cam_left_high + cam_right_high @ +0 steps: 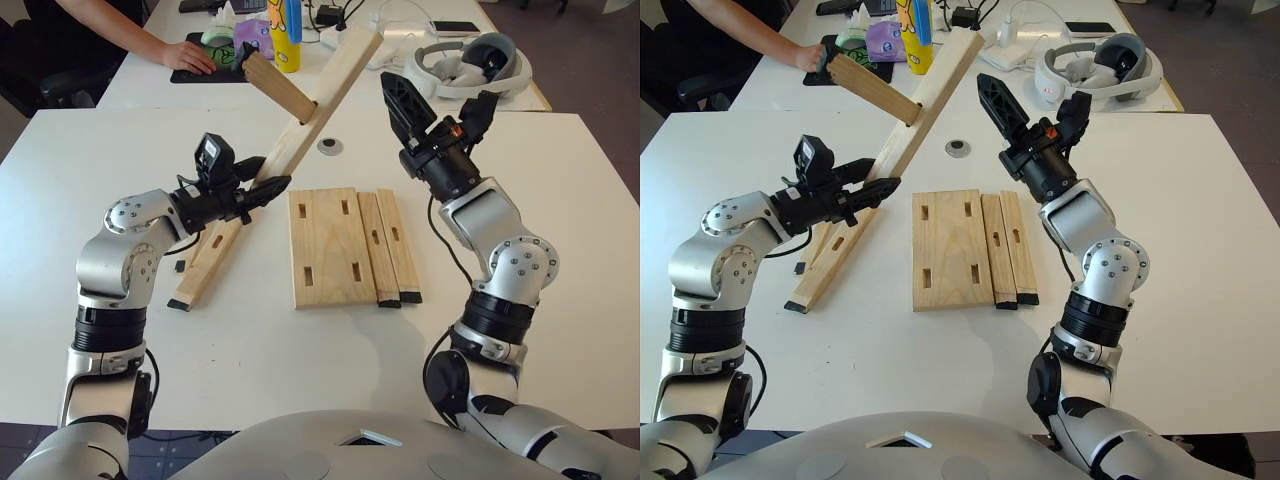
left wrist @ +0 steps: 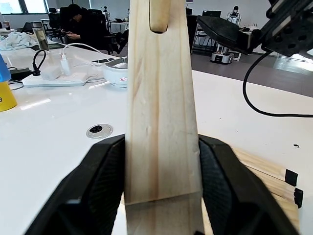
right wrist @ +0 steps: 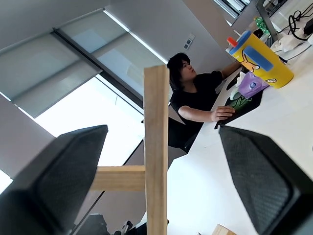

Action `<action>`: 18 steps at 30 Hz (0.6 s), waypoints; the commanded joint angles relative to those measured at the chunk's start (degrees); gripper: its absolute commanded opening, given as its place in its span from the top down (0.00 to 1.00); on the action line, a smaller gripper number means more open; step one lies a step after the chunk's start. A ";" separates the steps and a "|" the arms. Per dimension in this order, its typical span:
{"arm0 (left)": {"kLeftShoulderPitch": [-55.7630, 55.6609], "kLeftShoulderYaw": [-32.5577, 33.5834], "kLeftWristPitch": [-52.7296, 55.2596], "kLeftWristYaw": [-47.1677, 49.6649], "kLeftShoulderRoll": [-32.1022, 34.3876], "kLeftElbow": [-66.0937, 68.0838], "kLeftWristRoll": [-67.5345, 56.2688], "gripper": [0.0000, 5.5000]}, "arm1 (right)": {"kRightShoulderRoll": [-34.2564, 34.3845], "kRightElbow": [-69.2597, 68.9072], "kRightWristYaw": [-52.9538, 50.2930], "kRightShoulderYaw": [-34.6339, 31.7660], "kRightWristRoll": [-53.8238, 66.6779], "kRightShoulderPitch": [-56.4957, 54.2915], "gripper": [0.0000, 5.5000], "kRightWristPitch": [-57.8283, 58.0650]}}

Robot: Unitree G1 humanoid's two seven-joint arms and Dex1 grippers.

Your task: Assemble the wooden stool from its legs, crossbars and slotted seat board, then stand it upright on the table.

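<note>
A long wooden leg (image 1: 300, 130) is held up off the table, with a crossbar (image 1: 277, 86) plugged in near its upper end. My left gripper (image 1: 262, 187) is shut on the leg's lower end; its black fingers (image 2: 105, 181) clamp both sides. The slotted seat board (image 1: 322, 245) lies flat mid-table, with two slotted bars (image 1: 388, 245) beside it on the right. My right gripper (image 1: 440, 105) hovers open above the table, right of the leg's top, nothing between its fingers (image 3: 63, 178). The leg (image 3: 156, 147) and crossbar (image 3: 120, 177) stand between them in the right wrist view.
A round cable port (image 1: 329, 146) sits in the table behind the board. On the far table are a yellow bottle (image 1: 284, 33), a headset (image 1: 470, 62), cables, and a person's hand (image 1: 188, 57) on a dark mat. Bare table lies right and front.
</note>
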 commanded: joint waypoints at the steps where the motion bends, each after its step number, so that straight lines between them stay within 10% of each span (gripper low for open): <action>1: 0.53 -2.33 -1.30 -1.24 -0.17 -2.64 0.22 0.61 | 0.38 1.99 -3.94 0.89 3.04 -1.80 0.24 0.64; 9: 1.92 -4.40 -1.77 -2.00 1.09 -4.83 0.99 0.61 | -1.17 2.53 -5.71 2.89 4.60 -2.02 0.24 0.74; 18: 2.35 -4.21 -4.07 -1.19 1.65 -4.30 3.26 0.61 | -2.46 2.57 -5.91 3.23 5.73 -1.85 0.49 0.68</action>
